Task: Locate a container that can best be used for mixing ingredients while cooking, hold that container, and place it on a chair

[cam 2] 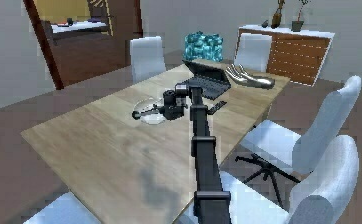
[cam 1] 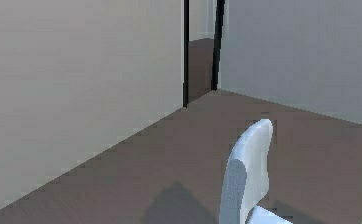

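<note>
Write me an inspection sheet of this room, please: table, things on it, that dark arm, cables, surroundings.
Surface: wooden table, light planks.
Job's things: small pale rounded thing on the table at the gripper's end; white chair in the forward view.
Clutter: laptop, teal object, grey object, all on the table's far part.
Grippers: gripper out over the table; cannot tell whether it holds anything.
Cables: nothing seen.
Surroundings: dining chairs round the table, sideboard, doorway.

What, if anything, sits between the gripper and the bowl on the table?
Nothing visible does. In the arm side view the gripper is right at the bowl on the table, with no gap to fill. The laptop lies farther out, off that line.
</note>
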Robot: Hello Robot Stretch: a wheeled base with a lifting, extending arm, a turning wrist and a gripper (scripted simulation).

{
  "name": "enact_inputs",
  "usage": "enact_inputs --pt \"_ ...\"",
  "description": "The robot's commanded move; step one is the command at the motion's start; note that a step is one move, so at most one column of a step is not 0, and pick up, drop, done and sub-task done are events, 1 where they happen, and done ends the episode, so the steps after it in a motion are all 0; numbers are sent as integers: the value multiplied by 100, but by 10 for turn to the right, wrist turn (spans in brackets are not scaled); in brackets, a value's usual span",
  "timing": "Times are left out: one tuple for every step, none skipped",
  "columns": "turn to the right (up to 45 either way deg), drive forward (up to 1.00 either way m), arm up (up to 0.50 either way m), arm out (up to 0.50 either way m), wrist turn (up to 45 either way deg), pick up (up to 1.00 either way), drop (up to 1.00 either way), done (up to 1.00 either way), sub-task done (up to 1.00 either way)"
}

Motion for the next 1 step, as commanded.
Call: enact_inputs --pt "0 0 14 0 0 0 0 0 0"
